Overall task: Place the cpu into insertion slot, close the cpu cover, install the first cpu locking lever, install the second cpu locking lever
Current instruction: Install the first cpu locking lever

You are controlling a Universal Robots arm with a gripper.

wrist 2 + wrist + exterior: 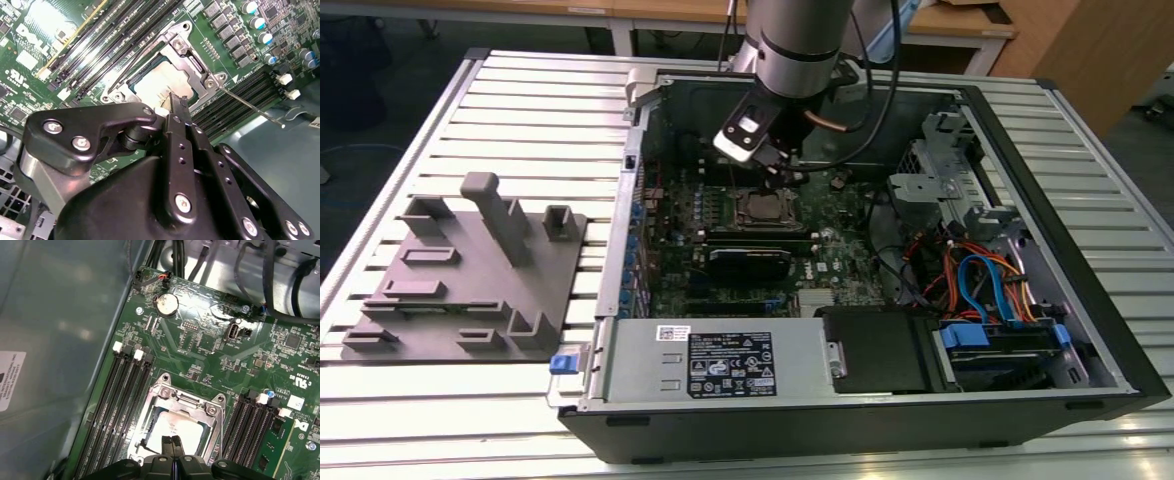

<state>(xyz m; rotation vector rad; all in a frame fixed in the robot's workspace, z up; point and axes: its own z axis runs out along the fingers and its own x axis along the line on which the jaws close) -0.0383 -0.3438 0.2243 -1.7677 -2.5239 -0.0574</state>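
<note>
— Cpu (184, 426) first: where does it lie?

— In the insertion slot (145, 435) on the green board (200, 345), silver face up. The cpu cover (185, 399) lies flat on it, framing that face.

— And your claw?

— My claw (172, 441) hangs just over the silver face, fingertips pressed together with nothing between them. I cannot tell whether they touch the metal.

— The levers?

— One thin wire locking lever (250, 105) juts out from the socket corner across the memory slots (227, 112); I judge it unlatched. Of the other I cannot be sure.

— How would the chip handle?

— Light, thin and stiff, I judge, with a smooth metal face that would slide under my pads. The pin field beneath is likely the fragile part, so any sideways drag is a risk. I would take it by two opposite edges, level, never pinching across a corner. The cover looks like thin sheet that bends if forced, and the lever like springy wire, best pushed near its free end.
</note>
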